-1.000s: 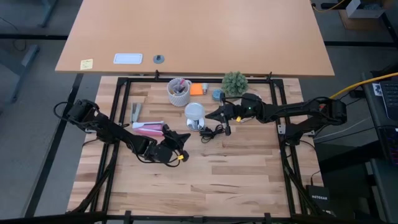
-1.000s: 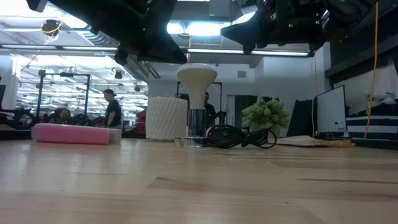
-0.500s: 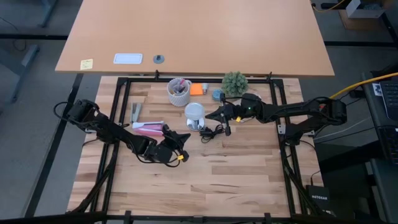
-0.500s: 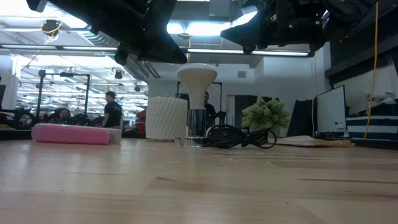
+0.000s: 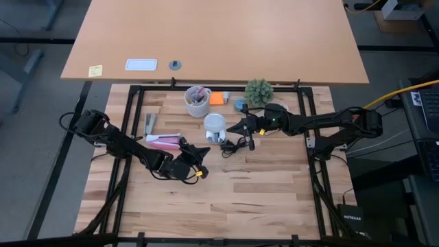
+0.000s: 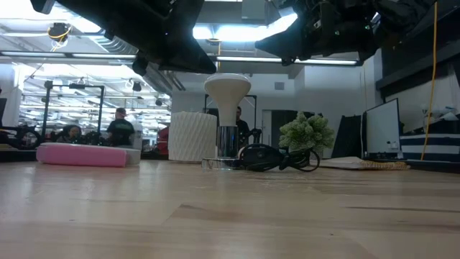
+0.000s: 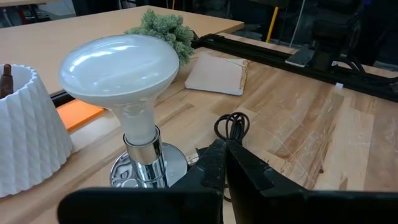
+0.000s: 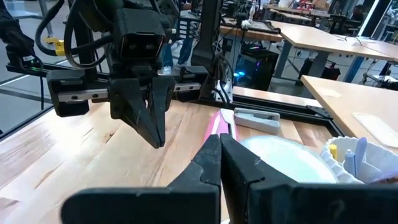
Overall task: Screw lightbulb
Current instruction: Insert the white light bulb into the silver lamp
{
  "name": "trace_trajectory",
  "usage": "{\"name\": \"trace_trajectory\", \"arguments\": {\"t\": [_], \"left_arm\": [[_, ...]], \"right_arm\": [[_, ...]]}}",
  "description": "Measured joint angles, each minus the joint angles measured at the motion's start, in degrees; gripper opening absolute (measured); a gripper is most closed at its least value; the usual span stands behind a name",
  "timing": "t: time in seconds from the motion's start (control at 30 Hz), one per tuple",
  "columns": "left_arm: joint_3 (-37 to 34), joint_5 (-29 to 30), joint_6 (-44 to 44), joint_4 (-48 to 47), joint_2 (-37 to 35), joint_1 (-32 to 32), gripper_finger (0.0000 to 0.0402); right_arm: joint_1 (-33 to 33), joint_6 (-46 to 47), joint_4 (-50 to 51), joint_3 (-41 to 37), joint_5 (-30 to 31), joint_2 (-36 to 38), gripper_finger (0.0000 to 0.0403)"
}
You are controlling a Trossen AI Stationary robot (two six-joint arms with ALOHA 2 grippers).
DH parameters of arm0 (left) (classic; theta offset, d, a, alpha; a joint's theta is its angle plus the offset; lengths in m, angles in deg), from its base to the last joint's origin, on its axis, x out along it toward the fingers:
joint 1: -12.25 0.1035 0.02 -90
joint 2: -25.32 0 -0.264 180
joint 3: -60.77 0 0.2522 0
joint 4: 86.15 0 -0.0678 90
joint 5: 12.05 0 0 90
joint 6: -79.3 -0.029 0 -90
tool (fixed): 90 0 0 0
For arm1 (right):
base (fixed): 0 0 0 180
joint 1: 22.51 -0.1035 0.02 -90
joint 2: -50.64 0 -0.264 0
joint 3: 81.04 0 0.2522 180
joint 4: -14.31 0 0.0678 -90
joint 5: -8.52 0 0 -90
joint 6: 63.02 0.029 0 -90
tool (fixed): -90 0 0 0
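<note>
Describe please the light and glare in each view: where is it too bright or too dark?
Low view: ceiling lamps glare behind the lightbulb, and the arms above are silhouettes. Left wrist view: soft sheen on the bulb's dome, with the dark fingers nearly featureless. High view: even light, faint shadows.

- The counter point(image 5: 226, 192) is pale wood planks inside a black frame.
- A silvery round fitting point(image 6: 219, 162) stands on it, holding the lightbulb point(image 5: 215, 123) upright, with a coiled black cord point(image 5: 236, 145) beside.
- A white ribbed cup point(image 5: 197, 101), an orange pad point(image 5: 217, 99) and a small green plant point(image 5: 258, 90) sit near the far edge.
- A pink case point(image 5: 163, 141) lies to the left.
</note>
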Motion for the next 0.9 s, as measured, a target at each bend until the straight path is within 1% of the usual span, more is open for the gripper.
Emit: {"name": "trace_trajectory", "arguments": {"t": [0.47, 0.73, 0.83, 0.9], "left_arm": [[0.0, 0.0, 0.0, 0.1, 0.0, 0.0, 0.0005], [0.0, 0.0, -2.1, 0.0, 0.0, 0.2, 0.0005], [0.0, 0.0, -0.4, 0.0, 0.0, 0.1, 0.0005], [0.0, 0.0, -1.2, 0.1, 0.0, 0.5, 0.0005]], "right_arm": [[0.0, 0.0, -0.1, 0.0, 0.2, 0.0, 0.0003], [0.0, 0.0, -0.2, 0.0, 6.2, 0.0, 0.0003], [0.0, 0.0, -0.2, 0.0, 6.6, 0.0, 0.0003], [0.0, 0.3, -0.2, 0.0, 6.6, 0.0, 0.0003]]}}
